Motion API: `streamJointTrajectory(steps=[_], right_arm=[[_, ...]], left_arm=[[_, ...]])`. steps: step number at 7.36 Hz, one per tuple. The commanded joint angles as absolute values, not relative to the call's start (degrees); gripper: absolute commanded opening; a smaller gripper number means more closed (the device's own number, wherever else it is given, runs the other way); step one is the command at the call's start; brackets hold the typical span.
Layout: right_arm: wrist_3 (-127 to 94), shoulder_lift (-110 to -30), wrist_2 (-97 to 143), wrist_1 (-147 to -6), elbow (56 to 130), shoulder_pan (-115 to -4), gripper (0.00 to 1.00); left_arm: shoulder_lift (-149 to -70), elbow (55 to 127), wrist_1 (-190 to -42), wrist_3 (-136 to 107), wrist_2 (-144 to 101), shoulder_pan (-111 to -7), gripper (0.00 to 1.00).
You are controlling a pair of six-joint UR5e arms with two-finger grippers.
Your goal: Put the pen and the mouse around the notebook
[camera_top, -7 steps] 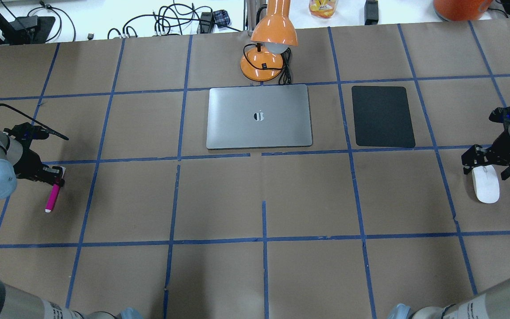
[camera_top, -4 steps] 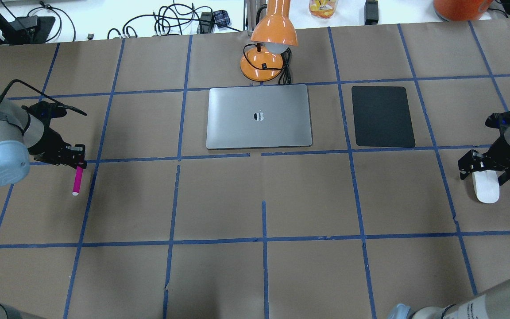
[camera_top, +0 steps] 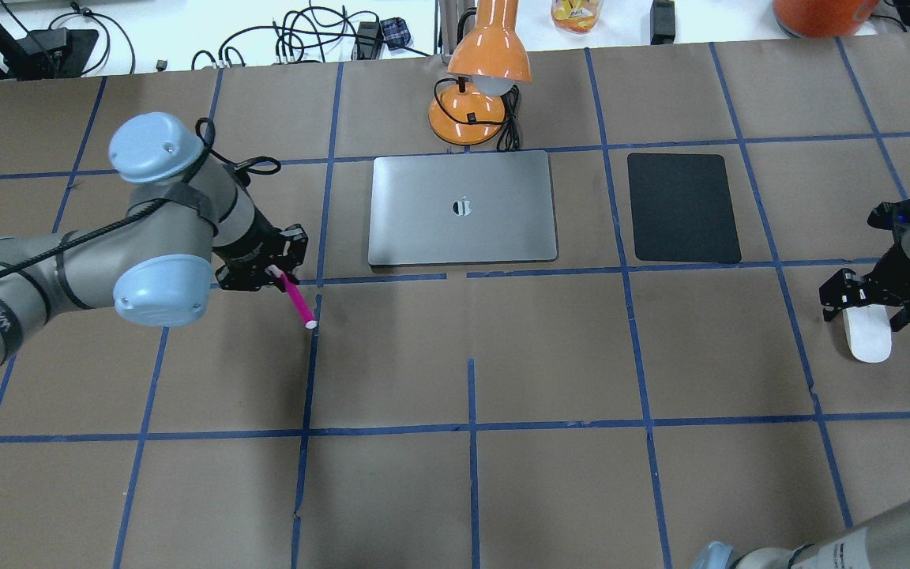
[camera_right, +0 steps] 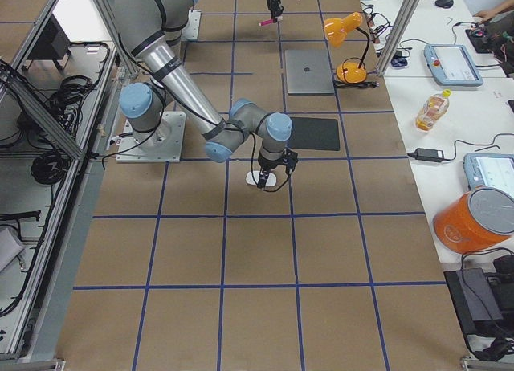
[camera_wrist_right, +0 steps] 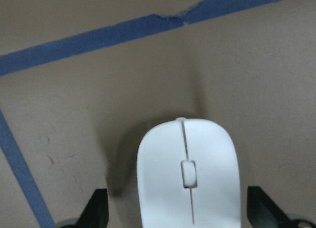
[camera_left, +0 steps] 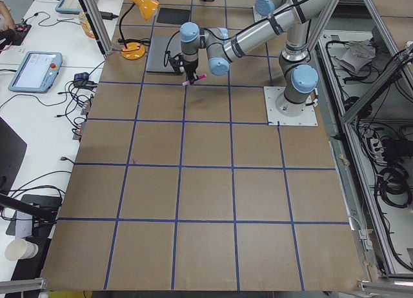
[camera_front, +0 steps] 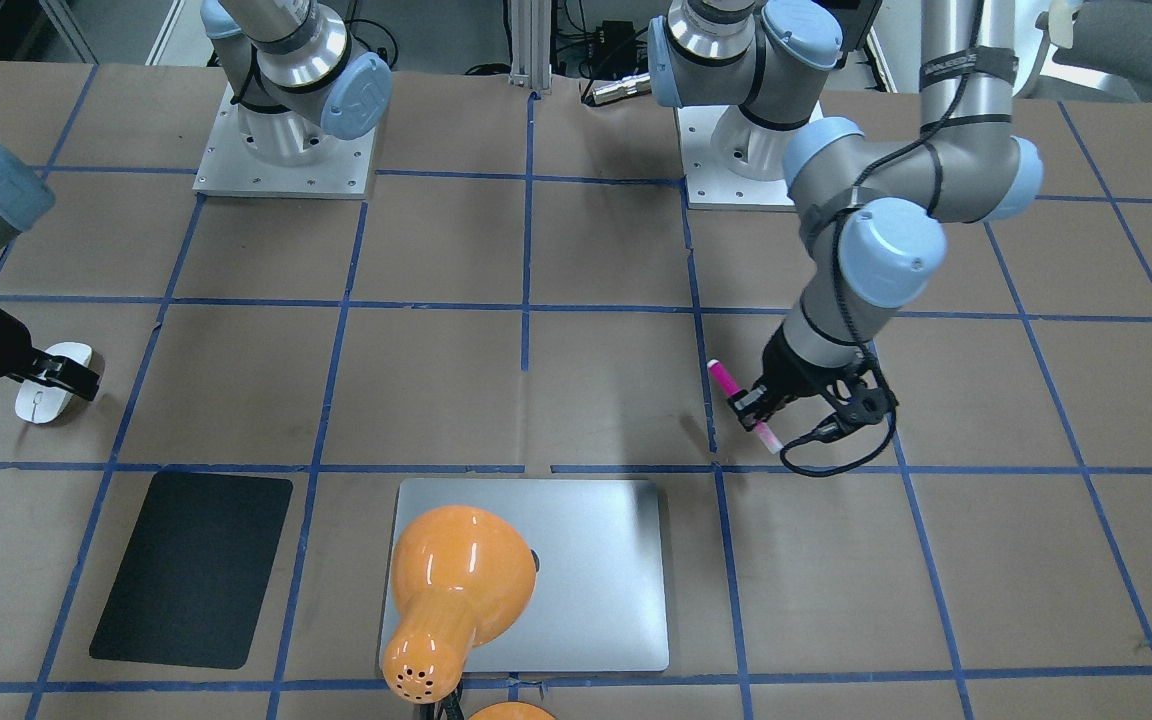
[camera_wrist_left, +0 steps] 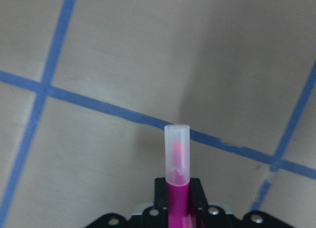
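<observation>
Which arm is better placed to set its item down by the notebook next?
Left. The left claw grips the pen, lifted, close to the notebook on the robot's left side. The right claw is open astride the mouse, far out beyond the black mat.

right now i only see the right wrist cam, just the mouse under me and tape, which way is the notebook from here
Observer: The notebook lies at the table's middle, to the robot's left of the mouse and farther from the robot's base; a black mat lies beside it on your side.
Operator: is the other arm in my way
Observer: No. The left gripper is off the notebook's opposite side, shut on the pen.
Operator: anything else near the notebook
Observer: An orange desk lamp stands just beyond its far edge.
</observation>
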State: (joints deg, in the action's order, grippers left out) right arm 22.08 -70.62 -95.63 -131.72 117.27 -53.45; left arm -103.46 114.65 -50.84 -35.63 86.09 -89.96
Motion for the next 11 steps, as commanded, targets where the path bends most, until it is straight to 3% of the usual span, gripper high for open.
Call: streamJointTrajectory(steps=[1,5,7,8,9,10,11], right_arm=[[22.06,-70.66,-95.45,-131.75,117.42,-53.44,0.82],[22.06,-70.66,-95.54,-131.75,117.25,-53.44,0.8],[22.06,-70.75,-95.62,-131.75,117.16,-53.35,0.52],[22.06,-70.93,-95.54,-131.66,117.07,-53.35,0.43],[21.97,-71.01,-95.54,-131.66,117.07,-53.35,0.41],[21.97,-71.28,-95.36,-131.66,116.9,-53.26,0.41],[21.62,-72.85,-95.1,-131.66,116.37,-53.35,0.41]], left_arm=[[-105.98,114.26,-46.78,-67.72,86.92,-104.88,0.0],[-110.91,112.85,-46.4,-92.97,86.41,-114.34,0.0],[-113.54,111.36,-46.32,-97.55,85.35,-114.26,0.0],[-113.99,111.1,-46.32,-98.43,85.34,-114.26,0.0],[-113.82,111.01,-47.19,-98.61,86.12,-114.26,0.39],[-113.47,110.83,-47.72,-99.05,86.48,-114.26,0.87],[-112.51,110.48,-48.42,-98.18,87.18,-114.0,1.0]])
